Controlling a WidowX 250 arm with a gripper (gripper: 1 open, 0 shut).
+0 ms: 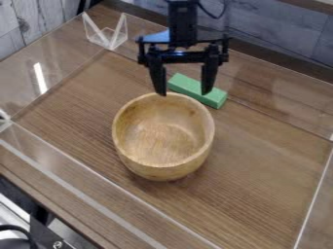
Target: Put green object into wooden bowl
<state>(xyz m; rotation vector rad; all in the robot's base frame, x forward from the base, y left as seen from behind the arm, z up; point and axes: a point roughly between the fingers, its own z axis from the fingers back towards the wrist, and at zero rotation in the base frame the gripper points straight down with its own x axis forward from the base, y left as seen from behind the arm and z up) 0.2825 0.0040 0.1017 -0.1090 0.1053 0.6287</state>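
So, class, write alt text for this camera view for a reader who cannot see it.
An open black gripper points down over a flat green block on a wooden table ringed by clear walls. An empty round wooden bowl sits just in front of the block, nearer the camera.

The whole thing's pretty much matte black: a slim black robot arm point(184, 17) ending in a black two-finger gripper point(185, 86). There's a flat horizontal crossbar at the base of the gripper, with two long straight fingers point(162, 76) coming off it. Can't make out screws or markings at this resolution.
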